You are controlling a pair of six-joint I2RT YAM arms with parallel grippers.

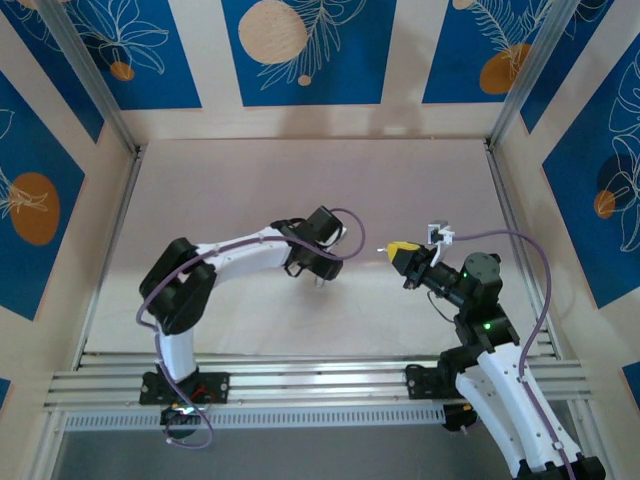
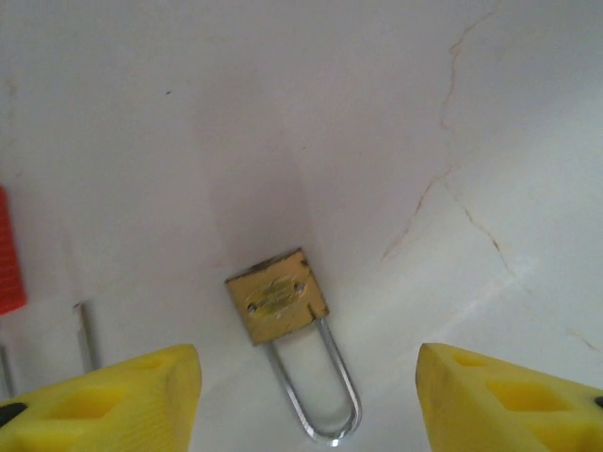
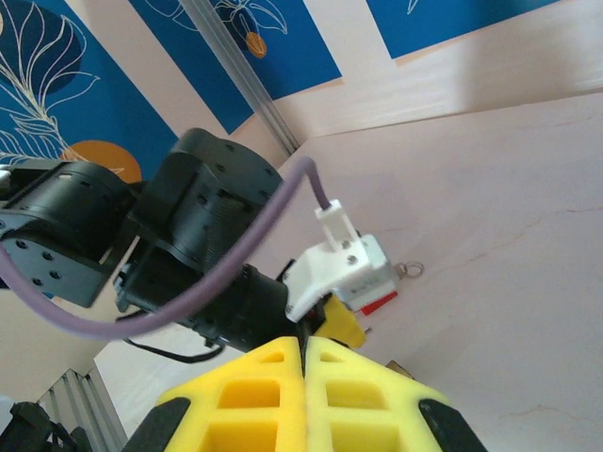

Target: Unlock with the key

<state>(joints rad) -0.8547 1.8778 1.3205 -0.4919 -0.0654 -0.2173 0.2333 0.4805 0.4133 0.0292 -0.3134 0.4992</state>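
Hovering over the brass padlock (image 2: 276, 297), my left end effector (image 2: 306, 377) stands partly open. Its yellow fingers flank the steel shackle (image 2: 332, 436) and touch nothing. The padlock lies flat near the middle of the table (image 1: 300, 190), and the shackle looks closed.

My right end effector (image 3: 303, 363) sits to the right of the padlock and apart from it, fingers pressed together. The top view shows a pale sliver at their tips, which I take to be the key (image 1: 382, 248), pinched by one end.

Risks:
- (a) The key is thin and held by very little, so a slight twist or a knock against the lock body could turn it in the grip or drop it.
- (b) I cannot tell which face carries the keyway, so the approach may meet the wrong side.
- (c) The padlock is unheld and would likely slide on the smooth table if the key pushed it before the left fingers close.

Surroundings:
- The left wrist and its purple cable (image 3: 188, 282) stand between the right end effector and the padlock, crowding the approach.
- A small metal ring (image 3: 410, 270) lies on the table beyond.
- Hairline cracks (image 2: 452, 179) mark the surface.
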